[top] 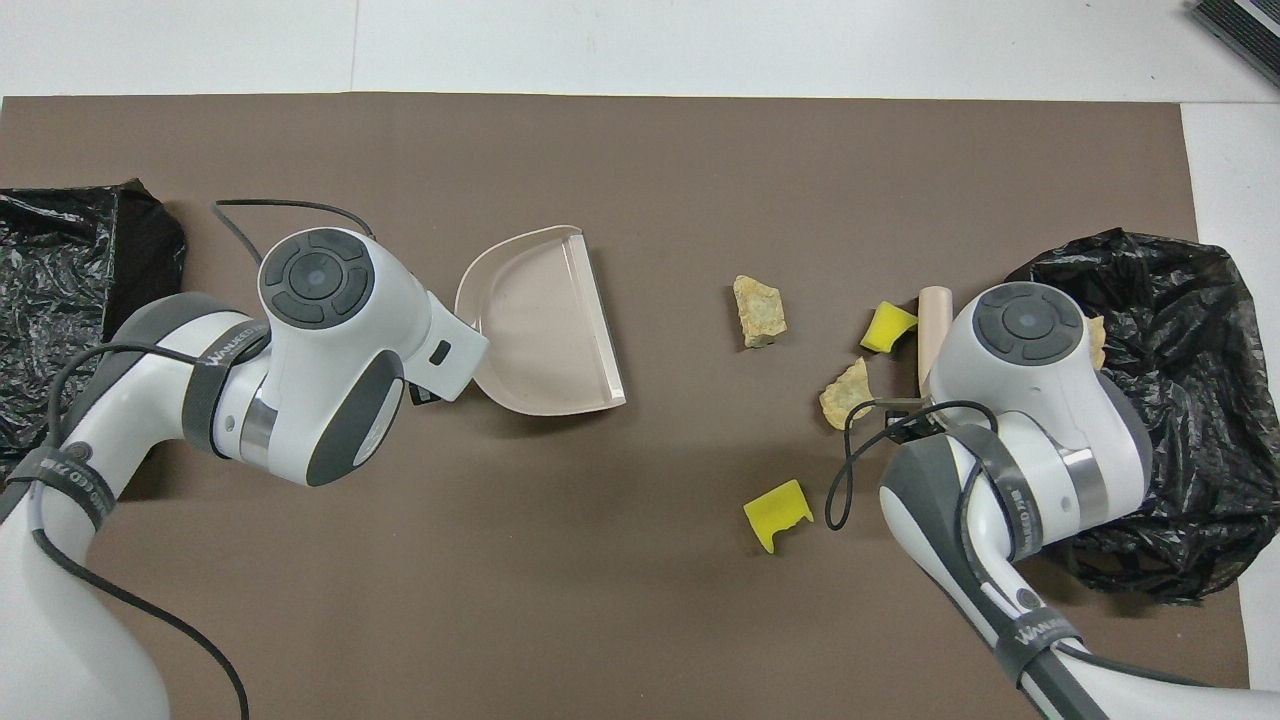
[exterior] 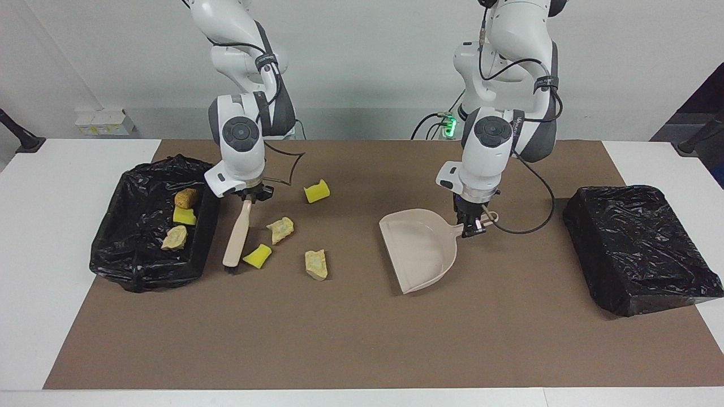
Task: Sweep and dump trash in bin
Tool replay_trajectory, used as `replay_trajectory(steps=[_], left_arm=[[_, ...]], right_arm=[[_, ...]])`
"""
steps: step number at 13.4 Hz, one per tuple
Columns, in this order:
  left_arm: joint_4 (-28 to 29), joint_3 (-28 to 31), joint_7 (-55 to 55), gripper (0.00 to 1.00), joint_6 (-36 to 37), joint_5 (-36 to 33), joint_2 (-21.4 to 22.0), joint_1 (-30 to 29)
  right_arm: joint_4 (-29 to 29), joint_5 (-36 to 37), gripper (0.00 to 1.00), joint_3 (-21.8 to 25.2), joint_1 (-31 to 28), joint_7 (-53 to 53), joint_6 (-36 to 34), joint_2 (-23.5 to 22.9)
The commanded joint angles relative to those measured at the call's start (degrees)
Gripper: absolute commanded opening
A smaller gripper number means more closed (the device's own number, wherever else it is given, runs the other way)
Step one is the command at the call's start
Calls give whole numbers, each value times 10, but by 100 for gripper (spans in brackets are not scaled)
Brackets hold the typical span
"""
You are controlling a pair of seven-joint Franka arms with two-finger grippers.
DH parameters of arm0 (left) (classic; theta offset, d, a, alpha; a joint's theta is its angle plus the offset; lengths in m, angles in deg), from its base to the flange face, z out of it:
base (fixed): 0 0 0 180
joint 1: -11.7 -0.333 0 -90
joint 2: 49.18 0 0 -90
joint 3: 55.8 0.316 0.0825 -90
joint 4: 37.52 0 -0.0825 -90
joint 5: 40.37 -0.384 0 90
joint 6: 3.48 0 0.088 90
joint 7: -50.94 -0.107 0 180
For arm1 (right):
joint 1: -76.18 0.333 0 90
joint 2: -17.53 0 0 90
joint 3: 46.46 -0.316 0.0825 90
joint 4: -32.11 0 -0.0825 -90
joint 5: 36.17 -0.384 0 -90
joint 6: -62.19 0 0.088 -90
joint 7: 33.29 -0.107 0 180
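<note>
- The right gripper (exterior: 247,199) is clamped on the top end of the brush (exterior: 236,237), which slants down to the brown mat (exterior: 362,339) with its dark bristles at the mat, beside the open bin (exterior: 113,265) at the right arm's end of the table.
- The left gripper (exterior: 469,227) is closed on the dustpan (exterior: 421,254) handle; the pan sits mid-table, its open lip turned toward the scraps.
- Four scraps lie loose on the mat between brush and dustpan: a yellow wedge (exterior: 257,255) just beside the bristles, a beige lump (exterior: 280,229), another beige lump (exterior: 316,264), and a second yellow wedge (exterior: 317,191) nearer the robots.
- Three more pieces already rest in the open bin: a brown lump (exterior: 186,198), a yellow piece (exterior: 184,215), a beige piece (exterior: 174,238).
- The wedges look like light, soft foam, likely to skid or tumble; the lumps look rough and stiffer. Sweeping them seems wiser than pinching.
- A covered black bin (exterior: 639,249) stands at the left arm's end.
</note>
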Motion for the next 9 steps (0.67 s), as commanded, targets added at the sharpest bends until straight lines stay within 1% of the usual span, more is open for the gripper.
replay_trajectory(steps=[1, 3, 4, 5, 7, 9], left_arm=[[-38, 6, 18, 0, -2, -11, -32, 14], [-42, 7, 18, 0, 11, -13, -37, 17], [-33, 7, 18, 0, 26, -30, -34, 22], [-19, 7, 19, 0, 24, -51, -28, 31], [-4, 7, 21, 0, 26, -62, -19, 41], [17, 7, 21, 0, 24, -98, -5, 50]], right_arm=[[11, -44, 0, -30, 0, -11, 39, -17], [9, -66, 0, -54, 0, -54, 56, -30], [4, -73, 0, -71, 0, -67, 57, -38], [-5, -82, 0, -88, 0, -77, 57, -50], [-32, -102, 0, -110, 1, -117, 59, -76], [-58, -111, 0, -131, 0, -158, 67, -106]])
